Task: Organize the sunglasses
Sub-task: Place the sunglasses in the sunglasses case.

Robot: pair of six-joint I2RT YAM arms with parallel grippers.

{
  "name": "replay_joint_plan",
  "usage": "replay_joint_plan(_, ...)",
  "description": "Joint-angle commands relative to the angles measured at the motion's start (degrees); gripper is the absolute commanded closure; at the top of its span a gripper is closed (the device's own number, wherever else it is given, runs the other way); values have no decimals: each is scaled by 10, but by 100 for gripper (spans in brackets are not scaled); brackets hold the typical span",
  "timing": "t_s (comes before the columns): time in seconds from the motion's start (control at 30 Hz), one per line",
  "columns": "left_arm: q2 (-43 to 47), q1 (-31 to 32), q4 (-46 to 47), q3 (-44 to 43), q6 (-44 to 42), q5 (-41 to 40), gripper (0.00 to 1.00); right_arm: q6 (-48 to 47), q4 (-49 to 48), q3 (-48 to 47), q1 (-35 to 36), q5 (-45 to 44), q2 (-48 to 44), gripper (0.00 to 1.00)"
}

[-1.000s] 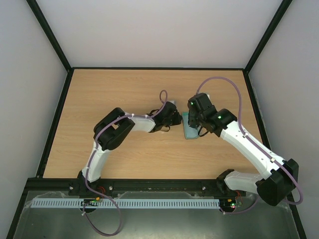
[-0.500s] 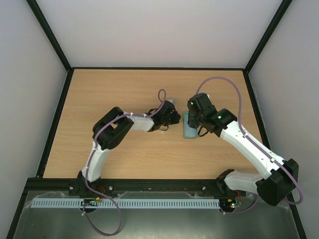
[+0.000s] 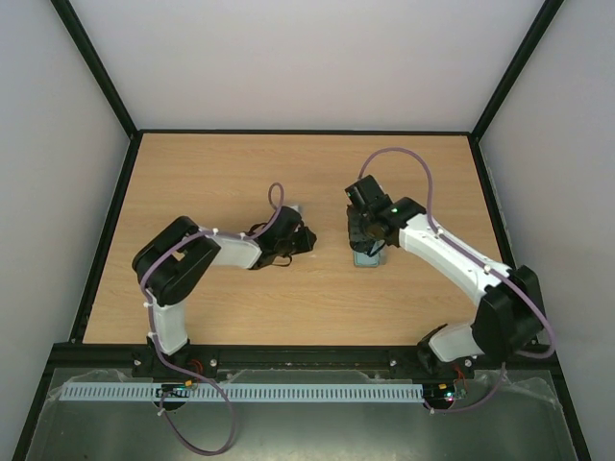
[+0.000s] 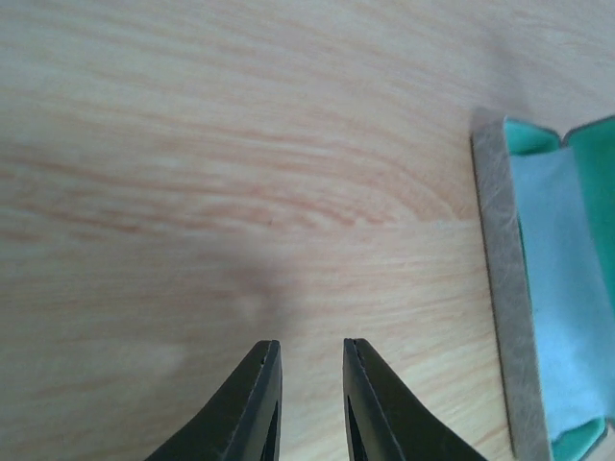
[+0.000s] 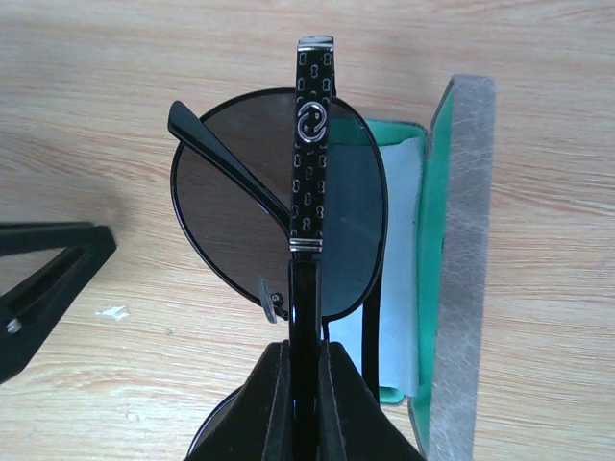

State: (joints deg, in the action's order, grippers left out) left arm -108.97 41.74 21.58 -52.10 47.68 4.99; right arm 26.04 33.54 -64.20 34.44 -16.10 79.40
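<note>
My right gripper (image 5: 306, 348) is shut on a slim temple arm of the sunglasses (image 5: 240, 211). Their round dark lens hangs over the left edge of the open grey case (image 5: 461, 240), which has a green lining and holds a light blue cloth (image 5: 399, 250). From above, the right gripper (image 3: 367, 238) hovers right over the case (image 3: 365, 259). My left gripper (image 4: 312, 346) stands slightly open over bare wood with nothing between its fingers. The case (image 4: 495, 288) lies to its right. In the top view the left gripper (image 3: 301, 238) sits left of the case, apart from it.
The wooden table (image 3: 240, 173) is bounded by a black frame and white walls. A black part of the left arm (image 5: 43, 279) shows at the left of the right wrist view, close to the sunglasses.
The left arm has drawn back to the left, away from the case, and its jaws have parted slightly. The right gripper has shifted left over the case, still holding the sunglasses.
</note>
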Motion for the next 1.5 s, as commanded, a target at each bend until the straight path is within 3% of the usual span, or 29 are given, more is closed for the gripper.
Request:
replay_joint_plan(0.0,27,-6,33,38,4,16,78,0,-9,-20,-4,-7,39,99)
replay_joint_plan(0.5,70,-11,49,88,1,26,78,4,-65,-3,-28,-44,163,99)
replay_joint_plan(1.1,63,-12,41,79,-2,22,78,-16,-96,15,-53,-82,226,99)
replay_joint_plan(1.47,62,-12,36,74,-5,20,78,-28,-112,28,-53,-50,234,99)
